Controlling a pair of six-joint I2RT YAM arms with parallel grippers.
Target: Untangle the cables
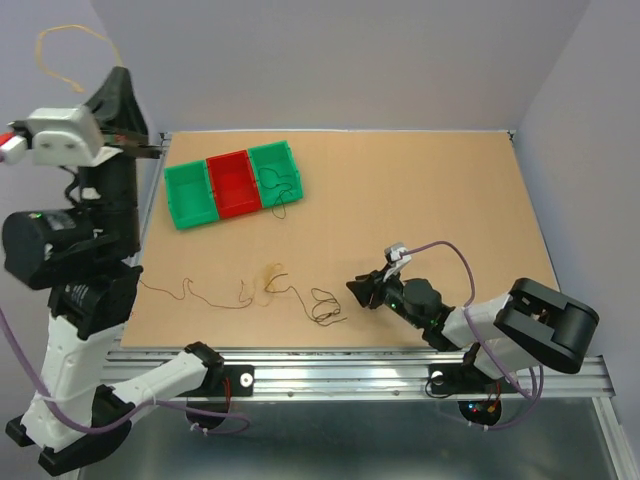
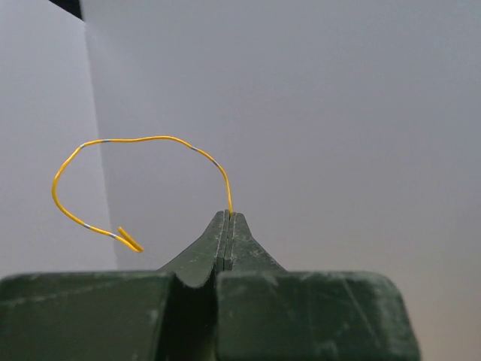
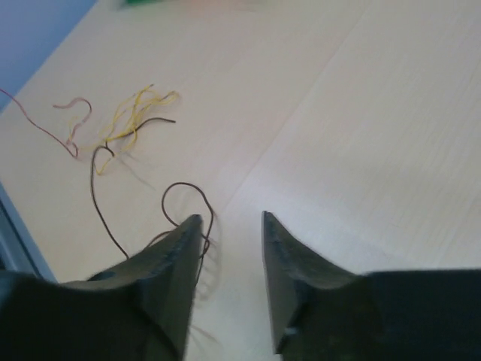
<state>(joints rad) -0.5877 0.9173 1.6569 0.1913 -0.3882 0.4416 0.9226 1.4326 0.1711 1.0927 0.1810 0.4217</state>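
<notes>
My left gripper (image 1: 120, 72) is raised high at the far left, off the table, and is shut on one orange-yellow cable (image 1: 60, 50). In the left wrist view the cable (image 2: 150, 139) arcs up from the closed fingertips (image 2: 228, 216). On the table lie a red-brown strand (image 1: 190, 290), a small orange-yellow clump (image 1: 272, 280) and dark curly loops (image 1: 325, 305). My right gripper (image 1: 358, 288) is open and empty, low over the table just right of the dark loops. In the right wrist view (image 3: 231, 218) a dark loop (image 3: 188, 186) lies by the left finger, with the yellow clump (image 3: 135, 116) and red-brown strand (image 3: 71, 124) beyond.
Three small bins stand in a row at the back left: green (image 1: 190, 195), red (image 1: 232, 182), green (image 1: 275, 165). A dark thin cable (image 1: 282, 190) hangs over the front of the right green bin. A metal rail (image 1: 350, 365) runs along the table's near edge.
</notes>
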